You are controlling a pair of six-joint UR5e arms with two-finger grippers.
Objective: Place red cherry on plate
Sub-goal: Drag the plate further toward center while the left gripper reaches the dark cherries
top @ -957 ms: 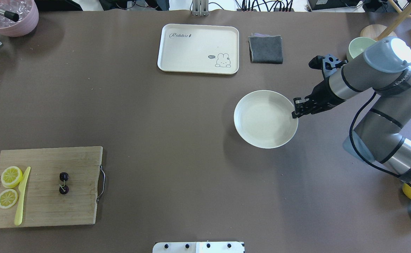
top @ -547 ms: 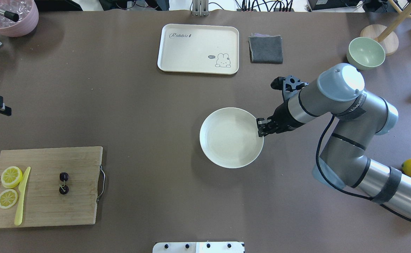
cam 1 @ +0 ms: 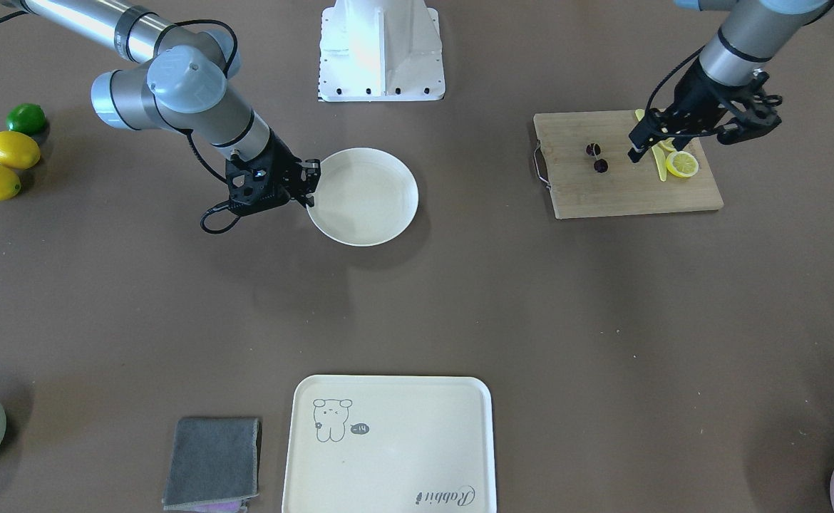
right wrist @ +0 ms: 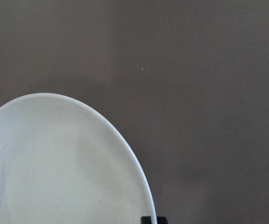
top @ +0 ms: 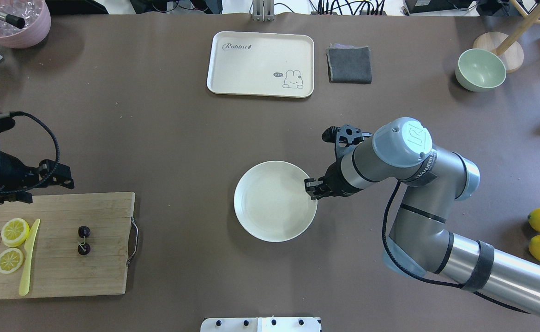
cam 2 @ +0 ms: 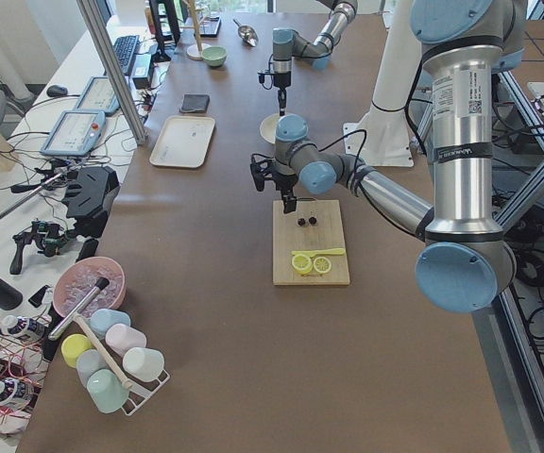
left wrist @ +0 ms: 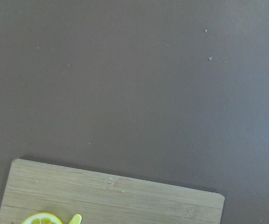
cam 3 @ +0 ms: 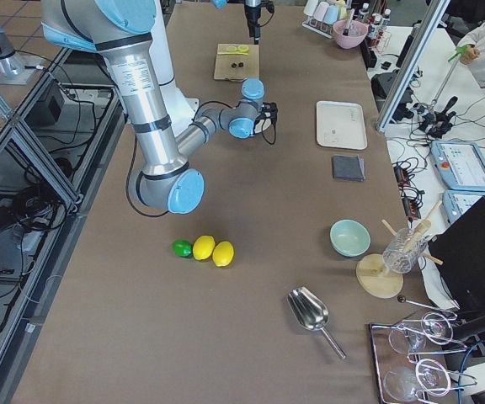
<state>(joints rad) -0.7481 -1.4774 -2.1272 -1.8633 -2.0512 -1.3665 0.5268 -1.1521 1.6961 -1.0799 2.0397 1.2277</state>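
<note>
The plate (top: 261,203) has slid left and nearer the robot, its rim pinched in the closed right gripper (top: 310,188). The left gripper (cam 1: 638,148) has come in over the board (top: 104,267); it is wide open. The cherry (top: 84,232) lies on the board near those fingers, far from the plate.

Right gripper (top: 313,188) low, fingers pinching plate (top: 270,203) rim; left gripper (cam 1: 636,148) hovering, pointing down.
</note>
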